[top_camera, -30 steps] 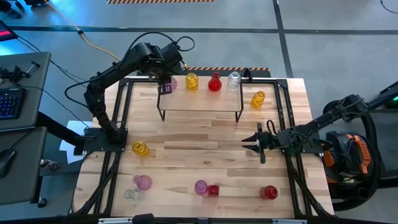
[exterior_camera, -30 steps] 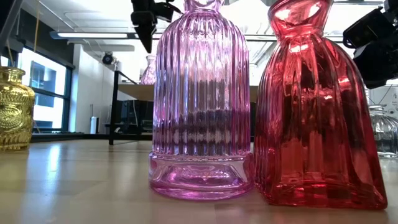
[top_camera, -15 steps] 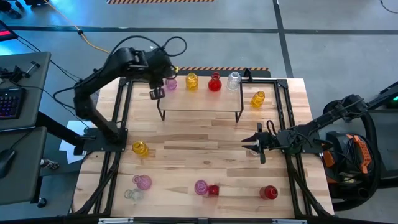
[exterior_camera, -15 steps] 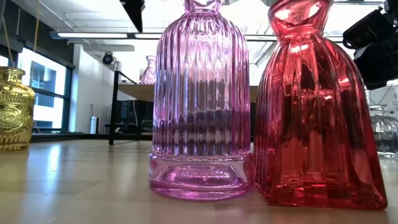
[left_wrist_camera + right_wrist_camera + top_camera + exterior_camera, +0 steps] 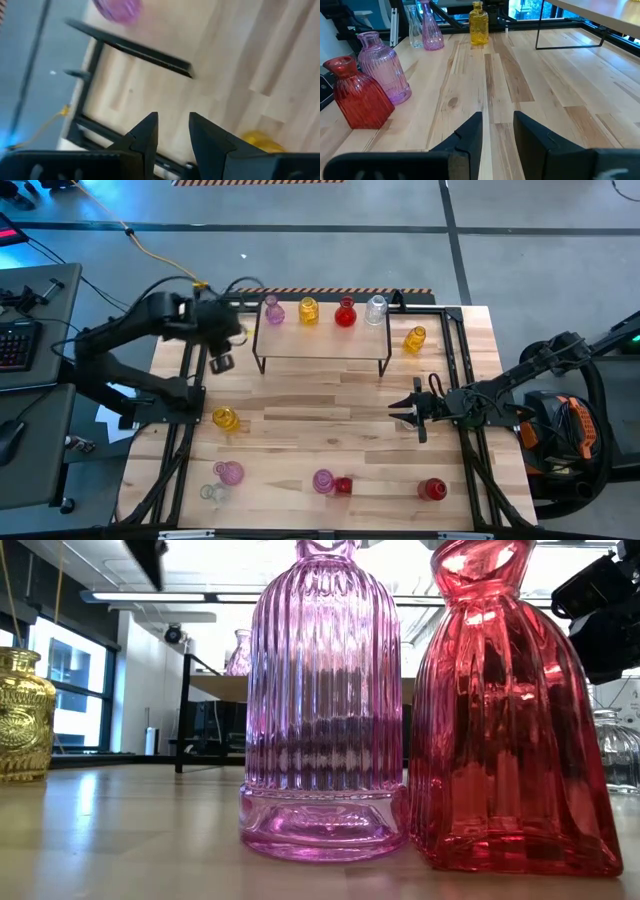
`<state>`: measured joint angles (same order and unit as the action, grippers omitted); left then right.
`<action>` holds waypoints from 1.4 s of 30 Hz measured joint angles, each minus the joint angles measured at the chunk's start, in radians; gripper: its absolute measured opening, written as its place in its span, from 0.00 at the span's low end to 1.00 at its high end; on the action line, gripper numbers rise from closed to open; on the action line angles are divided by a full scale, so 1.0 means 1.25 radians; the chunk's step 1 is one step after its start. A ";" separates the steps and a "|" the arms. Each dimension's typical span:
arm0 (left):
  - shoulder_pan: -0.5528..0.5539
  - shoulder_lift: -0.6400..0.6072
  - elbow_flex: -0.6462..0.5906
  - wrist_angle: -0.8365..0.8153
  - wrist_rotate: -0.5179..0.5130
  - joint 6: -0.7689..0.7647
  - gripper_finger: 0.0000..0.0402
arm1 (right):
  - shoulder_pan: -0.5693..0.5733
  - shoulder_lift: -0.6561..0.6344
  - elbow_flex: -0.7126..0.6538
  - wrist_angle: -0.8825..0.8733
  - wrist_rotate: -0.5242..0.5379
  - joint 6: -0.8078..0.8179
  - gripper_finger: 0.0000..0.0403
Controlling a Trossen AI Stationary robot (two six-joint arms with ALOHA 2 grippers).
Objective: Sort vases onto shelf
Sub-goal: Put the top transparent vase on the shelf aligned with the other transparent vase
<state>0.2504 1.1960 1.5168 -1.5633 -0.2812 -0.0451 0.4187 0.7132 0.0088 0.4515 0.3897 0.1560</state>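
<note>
Vases (image 5: 345,311), four so far, are lined up on the shelf (image 5: 320,340), eight are left on the table (image 5: 330,420), both grippers (image 5: 222,361) (image 5: 405,409) are held slightly spread, empty.

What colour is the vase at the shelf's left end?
Pink, a pale purplish pink vase; the high view shows it best on the shelf.

- We count four vases on the shelf (image 5: 320,335): a pink vase (image 5: 273,311), a yellow vase (image 5: 308,310), a red vase (image 5: 345,312) and a clear vase (image 5: 376,310)
- We count eight more vases standing on the table (image 5: 330,420)
- We count two arms, each with one gripper
</note>
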 joint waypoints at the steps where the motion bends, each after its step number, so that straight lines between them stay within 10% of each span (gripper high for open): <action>1: -0.011 -0.025 -0.032 0.006 0.007 -0.019 0.25 | 0.000 0.000 0.000 0.000 0.000 0.000 0.23; 18: -0.169 -0.540 -0.651 0.552 0.016 -0.180 0.25 | 0.000 0.000 0.000 0.000 0.000 0.000 0.23; 42: -0.228 -0.577 -0.832 1.011 0.005 -0.123 0.25 | 0.000 0.000 0.000 0.000 0.000 0.000 0.23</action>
<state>-0.0341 0.4753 0.4771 -0.2997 -0.2752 -0.1990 0.4187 0.7132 0.0090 0.4519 0.3893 0.1558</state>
